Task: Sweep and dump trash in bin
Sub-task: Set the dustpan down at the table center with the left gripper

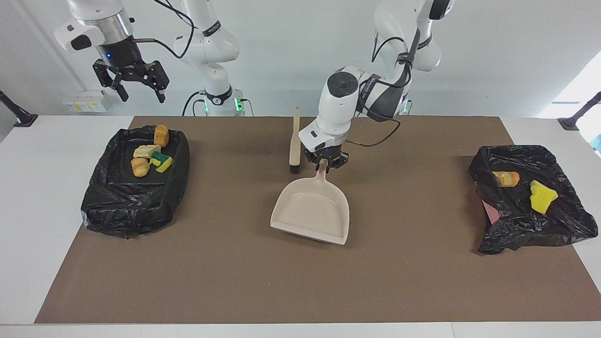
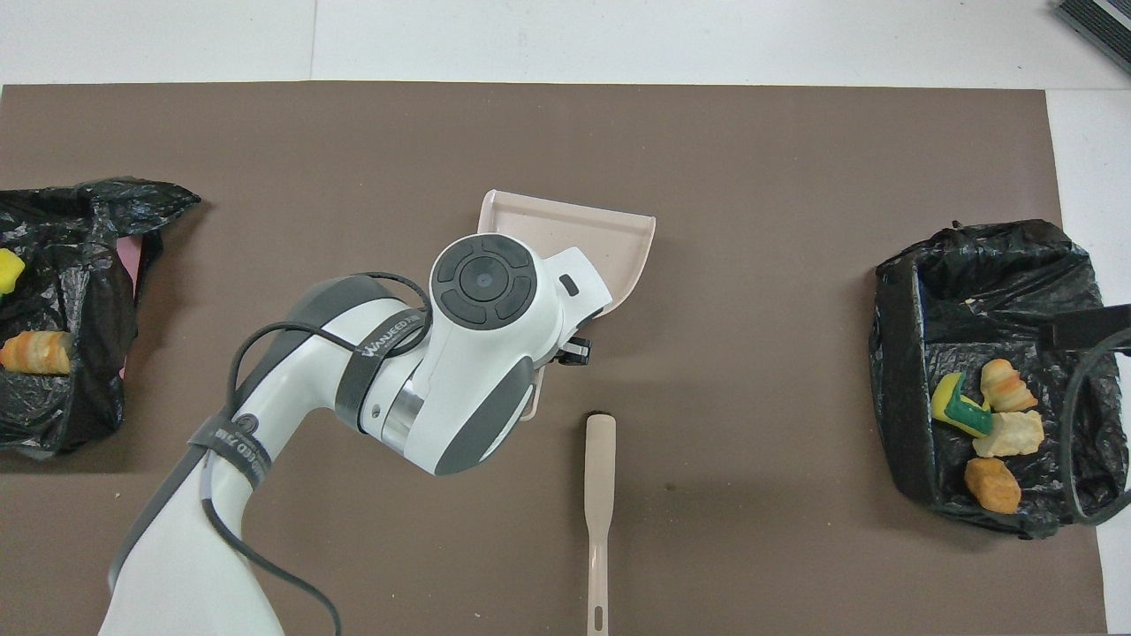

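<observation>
Robotics lab, two white arms (image 1: 206,42) bolted at a white table (image 1: 28,197), brown mat (image 1: 300,277), bare white wall (cables trailing), staged bin bags (image 1: 131,206) and props
</observation>
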`<action>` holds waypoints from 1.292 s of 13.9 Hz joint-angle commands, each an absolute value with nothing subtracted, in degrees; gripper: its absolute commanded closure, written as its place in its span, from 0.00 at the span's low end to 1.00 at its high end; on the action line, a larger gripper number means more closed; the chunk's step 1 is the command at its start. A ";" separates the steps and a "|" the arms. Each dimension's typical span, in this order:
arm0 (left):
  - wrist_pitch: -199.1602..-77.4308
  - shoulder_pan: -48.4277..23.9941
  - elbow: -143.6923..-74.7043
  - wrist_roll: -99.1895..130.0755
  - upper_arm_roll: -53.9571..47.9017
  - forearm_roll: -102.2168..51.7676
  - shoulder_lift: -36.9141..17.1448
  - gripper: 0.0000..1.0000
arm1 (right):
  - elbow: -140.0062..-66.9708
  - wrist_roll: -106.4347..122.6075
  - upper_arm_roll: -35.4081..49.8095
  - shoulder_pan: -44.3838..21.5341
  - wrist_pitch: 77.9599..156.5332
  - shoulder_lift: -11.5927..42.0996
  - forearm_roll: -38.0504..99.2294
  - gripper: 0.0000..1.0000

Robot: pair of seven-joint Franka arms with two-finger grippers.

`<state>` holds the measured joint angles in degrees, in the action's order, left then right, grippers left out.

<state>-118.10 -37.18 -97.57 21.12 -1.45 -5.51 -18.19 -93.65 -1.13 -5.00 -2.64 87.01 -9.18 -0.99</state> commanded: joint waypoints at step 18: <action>-121.47 -25.94 -95.36 26.81 0.09 -10.11 -17.32 0.00 | -94.13 -0.09 -4.83 -2.11 87.19 -9.58 0.09 0.00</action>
